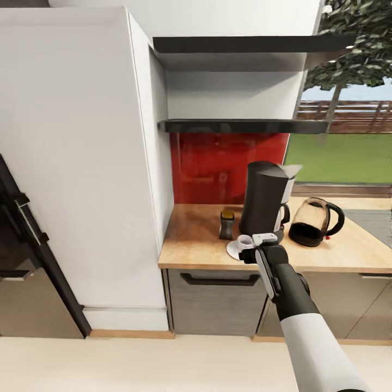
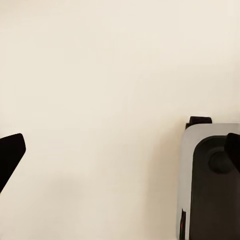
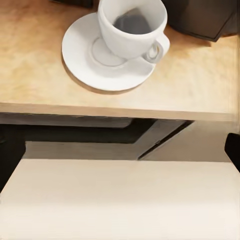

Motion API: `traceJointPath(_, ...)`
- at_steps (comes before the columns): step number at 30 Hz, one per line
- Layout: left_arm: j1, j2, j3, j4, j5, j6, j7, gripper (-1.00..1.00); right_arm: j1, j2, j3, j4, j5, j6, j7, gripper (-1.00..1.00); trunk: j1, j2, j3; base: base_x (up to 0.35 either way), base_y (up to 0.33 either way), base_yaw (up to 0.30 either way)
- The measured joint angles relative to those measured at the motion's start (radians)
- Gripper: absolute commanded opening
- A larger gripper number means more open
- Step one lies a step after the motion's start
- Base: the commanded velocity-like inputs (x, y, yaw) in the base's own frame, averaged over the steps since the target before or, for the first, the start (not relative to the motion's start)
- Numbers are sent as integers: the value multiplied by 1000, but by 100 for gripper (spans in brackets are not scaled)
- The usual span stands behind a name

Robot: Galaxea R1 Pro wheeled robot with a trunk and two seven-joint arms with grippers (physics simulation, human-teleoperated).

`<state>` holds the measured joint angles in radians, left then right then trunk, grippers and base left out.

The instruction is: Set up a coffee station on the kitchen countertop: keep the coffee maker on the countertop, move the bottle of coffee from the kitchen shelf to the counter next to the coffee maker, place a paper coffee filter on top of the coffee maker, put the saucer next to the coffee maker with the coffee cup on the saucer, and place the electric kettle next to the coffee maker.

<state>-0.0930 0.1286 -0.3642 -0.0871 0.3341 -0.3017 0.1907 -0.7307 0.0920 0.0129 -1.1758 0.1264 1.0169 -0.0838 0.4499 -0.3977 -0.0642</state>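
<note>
Beside the coffee maker, the coffee cup sits on the saucer near the countertop edge. The right gripper hovers just in front, jaws apart, empty. Risk: a careless retreat clips the cup and tips it.

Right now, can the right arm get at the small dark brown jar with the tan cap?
Probably yes: the brown jar stands free on the wood counter, left of the white cup, with the right pincer close by.
</note>
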Motion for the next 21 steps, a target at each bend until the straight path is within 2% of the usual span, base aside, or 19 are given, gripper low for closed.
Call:
traceJointPath(12,0,1,2,0,0,-1,1,100,0,-3,0,21,1,-1,2,100,0,0,1,-69,0,0)
traceJointPath(15,0,1,3,-1,-1,0,0,100,6,-7,-1,117,-1,-3,7,100,0,0,1,-28,0,0)
traceJointPath(16,0,1,3,-1,-3,0,0,100,13,-8,-2,188,-5,-11,8,100,0,0,1,-9,0,0)
traceJointPath(17,0,1,3,-1,-3,0,0,100,19,-9,-2,247,-6,-32,8,100,0,0,1,-5,0,0)
traceJointPath(18,0,-1,3,-2,-4,0,0,100,28,-12,-2,345,-10,-130,7,100,-1,0,1,-4,0,0)
traceJointPath(19,0,-1,3,-1,-4,0,0,100,31,-13,-2,388,-9,-176,7,100,0,0,1,-2,0,0)
traceJointPath(21,0,-3,2,-2,-4,0,0,100,41,-18,-2,540,-9,-388,9,100,0,0,1,-1,0,0)
